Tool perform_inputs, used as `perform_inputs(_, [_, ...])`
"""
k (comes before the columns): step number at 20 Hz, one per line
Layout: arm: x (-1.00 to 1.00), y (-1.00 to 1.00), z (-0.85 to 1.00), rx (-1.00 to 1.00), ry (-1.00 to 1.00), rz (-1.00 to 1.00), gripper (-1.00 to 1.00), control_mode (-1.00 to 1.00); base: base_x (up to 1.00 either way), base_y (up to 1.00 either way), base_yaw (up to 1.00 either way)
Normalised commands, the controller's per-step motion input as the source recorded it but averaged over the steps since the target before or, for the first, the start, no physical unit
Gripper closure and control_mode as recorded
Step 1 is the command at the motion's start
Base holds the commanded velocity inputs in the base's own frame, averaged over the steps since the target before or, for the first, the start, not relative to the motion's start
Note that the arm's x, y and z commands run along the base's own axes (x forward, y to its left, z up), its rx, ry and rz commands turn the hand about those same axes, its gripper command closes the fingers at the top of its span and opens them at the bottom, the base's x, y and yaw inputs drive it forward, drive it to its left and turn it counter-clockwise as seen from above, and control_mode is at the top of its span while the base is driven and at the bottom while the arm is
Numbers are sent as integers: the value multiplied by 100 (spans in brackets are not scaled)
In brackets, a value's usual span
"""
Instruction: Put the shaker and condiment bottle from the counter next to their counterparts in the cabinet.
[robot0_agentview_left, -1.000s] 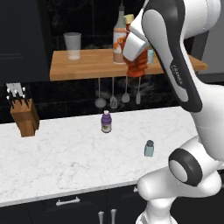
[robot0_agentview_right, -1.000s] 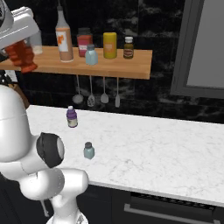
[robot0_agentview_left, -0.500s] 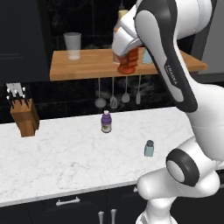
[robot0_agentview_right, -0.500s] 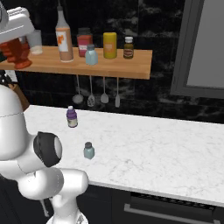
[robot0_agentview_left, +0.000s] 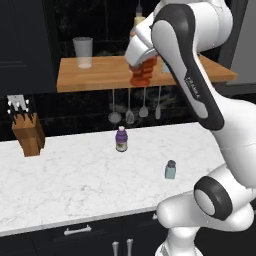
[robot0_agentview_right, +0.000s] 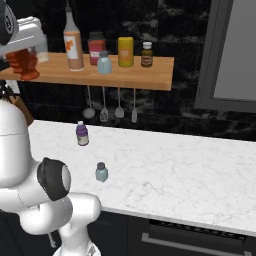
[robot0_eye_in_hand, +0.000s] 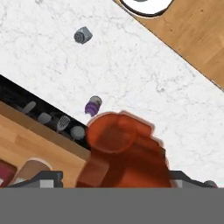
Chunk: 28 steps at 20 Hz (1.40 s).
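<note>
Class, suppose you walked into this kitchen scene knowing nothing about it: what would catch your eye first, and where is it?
First, the big white robot arm reaching up to the wooden shelf, its hand holding a red-brown bottle over the shelf's front edge. Next, a row of bottles and jars further along that shelf, led by a tall orange-labelled bottle. Below, on the white marble counter, stand a small blue shaker and a purple bottle, apart from each other.
</note>
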Motion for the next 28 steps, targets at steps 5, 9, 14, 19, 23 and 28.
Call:
perform_inputs(5, [55, 0, 0, 0, -8, 0, 100, -100, 0, 0, 0])
perform_inputs(9, [57, 14, -3, 0, 0, -8, 100, -100, 0, 0, 0])
perform_inputs(14, [58, 31, -11, 0, 0, -19, 100, -100, 0, 0, 0])
perform_inputs(19, [56, 26, 0, 4, -2, -20, 100, -100, 0, 0, 0])
perform_inputs(23, [43, 6, 0, 4, 0, -13, 100, -100, 0, 0, 0])
perform_inputs(28, [32, 0, 0, 9, 0, -12, 100, -100, 0, 0, 0])
